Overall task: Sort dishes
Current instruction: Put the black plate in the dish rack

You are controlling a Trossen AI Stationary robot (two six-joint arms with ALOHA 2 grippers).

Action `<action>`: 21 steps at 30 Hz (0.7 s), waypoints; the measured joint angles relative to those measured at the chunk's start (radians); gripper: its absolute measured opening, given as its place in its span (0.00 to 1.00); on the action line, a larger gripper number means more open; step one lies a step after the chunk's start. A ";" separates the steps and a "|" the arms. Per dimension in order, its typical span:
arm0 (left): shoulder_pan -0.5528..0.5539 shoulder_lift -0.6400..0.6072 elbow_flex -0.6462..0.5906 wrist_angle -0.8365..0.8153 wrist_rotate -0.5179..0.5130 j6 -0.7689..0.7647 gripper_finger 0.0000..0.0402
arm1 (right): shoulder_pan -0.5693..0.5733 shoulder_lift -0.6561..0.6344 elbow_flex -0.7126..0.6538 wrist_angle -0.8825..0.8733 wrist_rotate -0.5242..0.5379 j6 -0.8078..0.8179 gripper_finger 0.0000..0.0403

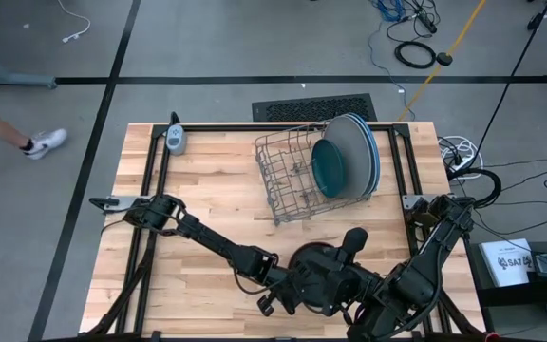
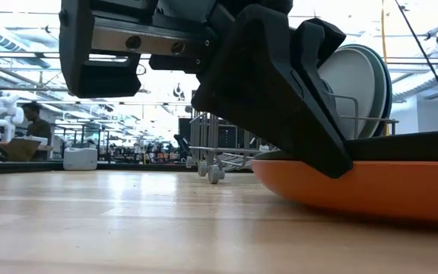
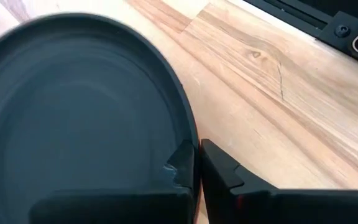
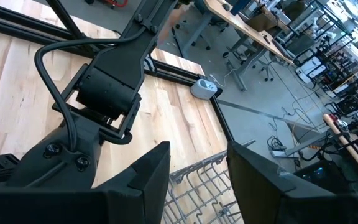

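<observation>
left gripper [image 3: 196, 163]: pinched on the rim of the black plate [image 3: 73, 112], stacked flat on the orange plate [image 2: 371, 190] at the surface's [image 1: 207, 180] near edge. right gripper [image 4: 197, 168]: parted, empty, raised just beside. rack [image 1: 297, 176] with blue plates [image 1: 354, 152] upright: beyond, farther back.

— What do we see racked?
— Pale blue plates [image 1: 364, 152] and a dark teal plate [image 1: 331, 168], on edge.
— Near edge?
— We note a black plate [image 3: 73, 112] atop an orange plate [image 2: 371, 190], flat.
</observation>
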 joint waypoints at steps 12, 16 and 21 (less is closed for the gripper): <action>0.000 -0.005 0.000 0.005 0.000 0.000 0.01 | 0.000 0.000 0.000 0.000 0.001 0.000 0.38; -0.001 -0.022 -0.001 0.031 0.000 0.000 0.01 | 0.000 0.000 0.000 -0.001 0.001 0.000 0.38; -0.001 -0.038 -0.001 0.047 0.001 -0.014 0.01 | 0.000 0.000 0.000 -0.007 0.000 0.013 0.38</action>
